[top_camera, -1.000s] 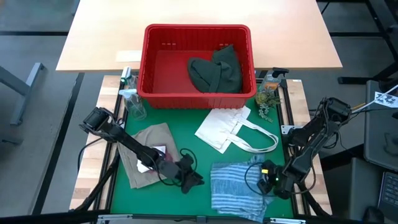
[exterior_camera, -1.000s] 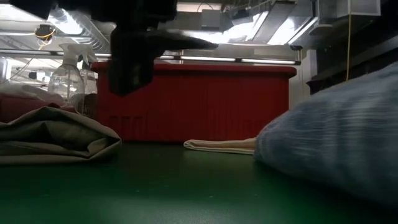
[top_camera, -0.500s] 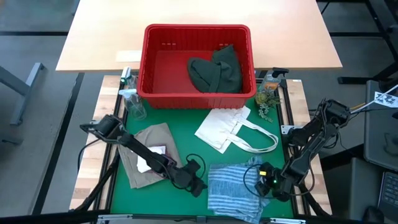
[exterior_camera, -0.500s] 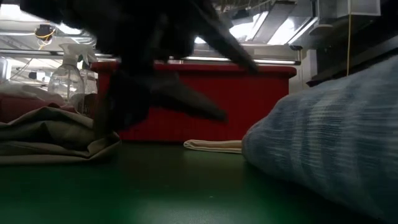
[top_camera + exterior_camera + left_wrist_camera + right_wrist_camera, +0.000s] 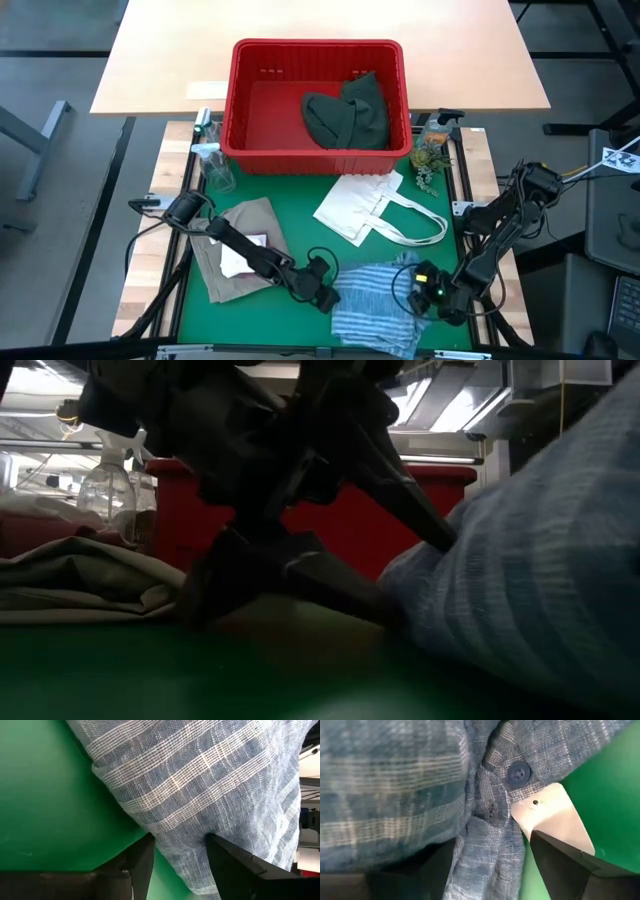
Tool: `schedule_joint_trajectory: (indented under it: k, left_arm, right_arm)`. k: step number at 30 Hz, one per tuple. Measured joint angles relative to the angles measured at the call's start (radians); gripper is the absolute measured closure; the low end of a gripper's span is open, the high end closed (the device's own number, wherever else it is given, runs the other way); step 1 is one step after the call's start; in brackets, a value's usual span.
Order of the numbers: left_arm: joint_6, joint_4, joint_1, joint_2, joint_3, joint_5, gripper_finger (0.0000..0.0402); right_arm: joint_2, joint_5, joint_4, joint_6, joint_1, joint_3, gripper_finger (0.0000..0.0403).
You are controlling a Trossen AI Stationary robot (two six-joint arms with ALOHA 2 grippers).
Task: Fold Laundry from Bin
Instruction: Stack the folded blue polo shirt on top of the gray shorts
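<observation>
Two grippers [image 5: 322, 292] [image 5: 432, 295] flanking striped shirt [image 5: 375, 305] edges

Robotics lab (green-matted workbench [image 5: 300, 225])

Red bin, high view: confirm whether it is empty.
No, the red bin holds a dark green garment heaped against its right side.
</observation>
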Motion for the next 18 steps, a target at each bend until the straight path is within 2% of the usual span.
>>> schedule_joint_trajectory:
  k: [6, 13, 15, 18]
  left_arm:
    - [0.056, 0.006, 0.001, 0.002, 0.000, -0.008, 0.0276]
    - [0.075, 0.011, 0.002, 0.002, -0.001, -0.013, 0.0376]
    - [0.075, 0.011, 0.002, 0.000, -0.001, -0.012, 0.0392]
    - [0.078, 0.010, 0.002, -0.005, -0.002, 0.000, 0.0391]
  right_arm:
    - [0.001, 0.059, -0.002, -0.002, 0.000, -0.002, 0.0215]
    - [0.001, 0.120, 0.001, -0.003, 0.000, -0.002, 0.0345]
    - [0.001, 0.130, 0.001, -0.003, 0.000, -0.002, 0.0382]
    - [0.001, 0.138, 0.003, -0.006, 0.001, -0.002, 0.0387]
